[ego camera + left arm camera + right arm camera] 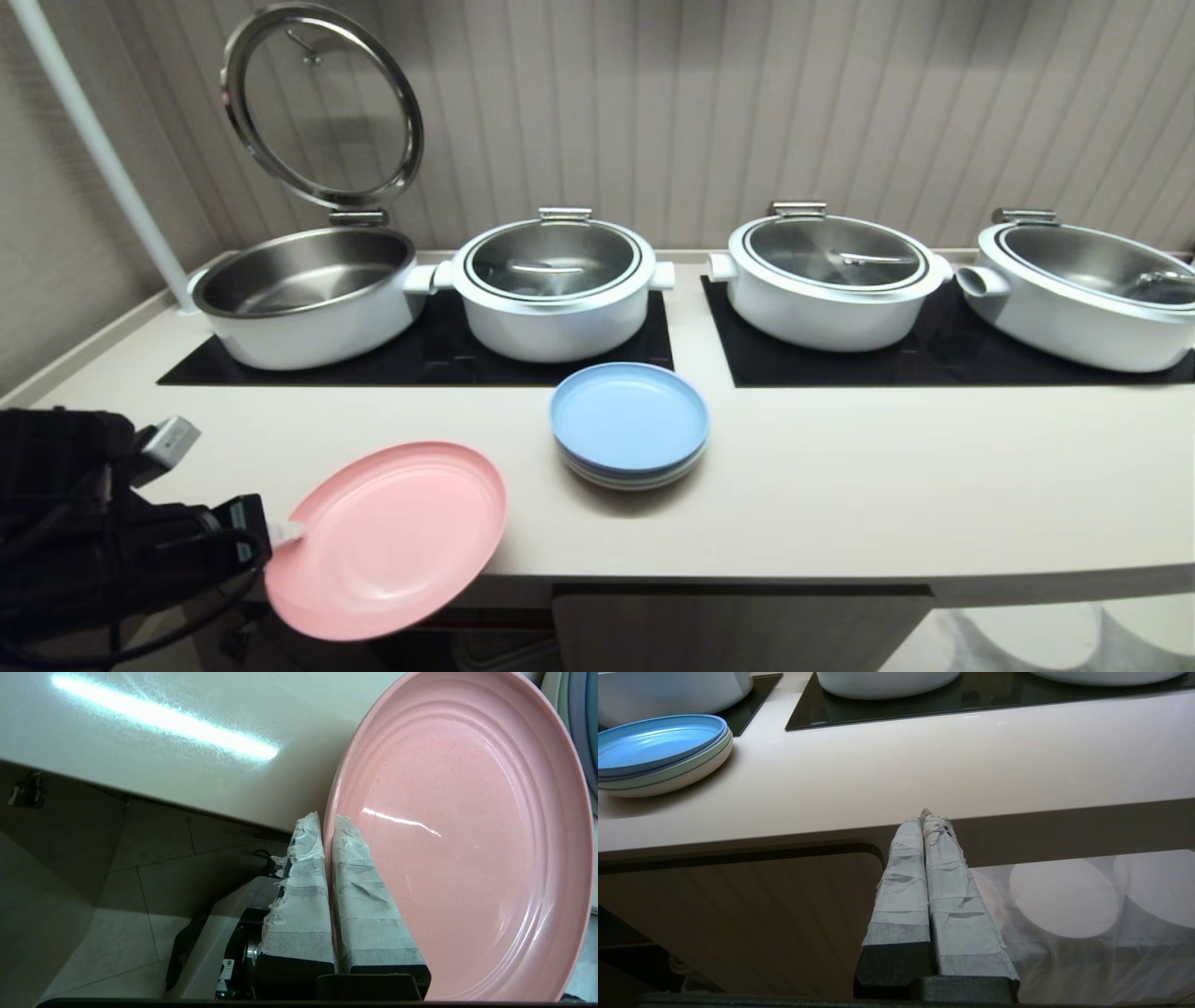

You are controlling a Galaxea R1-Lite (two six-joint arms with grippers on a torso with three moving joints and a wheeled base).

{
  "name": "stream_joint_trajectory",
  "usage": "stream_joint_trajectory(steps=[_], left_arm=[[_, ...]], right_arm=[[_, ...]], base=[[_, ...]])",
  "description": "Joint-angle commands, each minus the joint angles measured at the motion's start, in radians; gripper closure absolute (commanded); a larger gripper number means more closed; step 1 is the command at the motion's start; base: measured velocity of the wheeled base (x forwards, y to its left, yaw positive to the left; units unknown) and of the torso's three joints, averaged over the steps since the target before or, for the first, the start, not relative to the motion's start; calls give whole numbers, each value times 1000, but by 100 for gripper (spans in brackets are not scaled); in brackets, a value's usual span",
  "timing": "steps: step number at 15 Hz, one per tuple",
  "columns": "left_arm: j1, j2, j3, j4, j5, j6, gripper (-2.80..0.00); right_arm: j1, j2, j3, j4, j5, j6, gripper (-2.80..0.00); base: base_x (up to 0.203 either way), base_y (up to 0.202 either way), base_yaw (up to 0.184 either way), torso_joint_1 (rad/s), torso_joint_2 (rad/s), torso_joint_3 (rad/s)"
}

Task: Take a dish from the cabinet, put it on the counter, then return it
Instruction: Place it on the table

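Note:
The pink dish (387,539) hangs tilted over the counter's (840,485) front edge at the lower left, partly above the countertop and partly past it. My left gripper (285,533) is shut on the dish's (467,830) near rim, one taped finger (301,891) under it and the other on its inner face, jaws pinching the rim (328,819). My right gripper (928,814) stays parked below the counter edge (924,760), shut and empty, in front of the cabinet door (752,914). The cabinet's inside is hidden.
A stack of pastel plates with a blue one on top (629,425) sits mid-counter, just right of the dish. Behind stand a lidless steel pot (308,294) with its lid raised (322,103) and three lidded white pots (555,285) (826,275) (1088,289) on black cooktop panels.

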Motion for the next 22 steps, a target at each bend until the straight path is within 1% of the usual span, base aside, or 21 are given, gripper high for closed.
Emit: stream_joint_trajectory(steps=[1,3,4,7,10,15,18,21,22], left_arm=[[1,79,-30,-2,-2,-4,0],[1,147,-61,-17,-2,-4,0],[1,181,-69,-42,-2,-4,0],[-2,289,-74,-183,4,-5,0],[-22,358,-81,-259,7,-2,0],[-46,399,-137,-266,27,-4,0],[-49,417,-150,-267,42,-6,0],[-54,425,-170,-267,43,-49,0],[-52,425,-177,-267,45,-50,0]], right_arm=[[0,0,0,-1,0,1,0],[0,0,0,-1,0,1,0],[0,0,0,-1,0,1,0],[0,0,0,-1,0,1,0],[0,0,0,0,0,1,0],[0,0,0,-1,0,1,0],[0,0,0,-1,0,1,0],[0,0,0,-1,0,1,0],[0,0,0,-1,0,1,0]], base=[[0,0,0,0,0,0],[0,0,0,0,0,0],[0,0,0,0,0,0],[0,0,0,0,0,0],[0,0,0,0,0,0],[0,0,0,0,0,0],[0,0,0,0,0,0],[0,0,0,0,0,0],[0,0,0,0,0,0]])
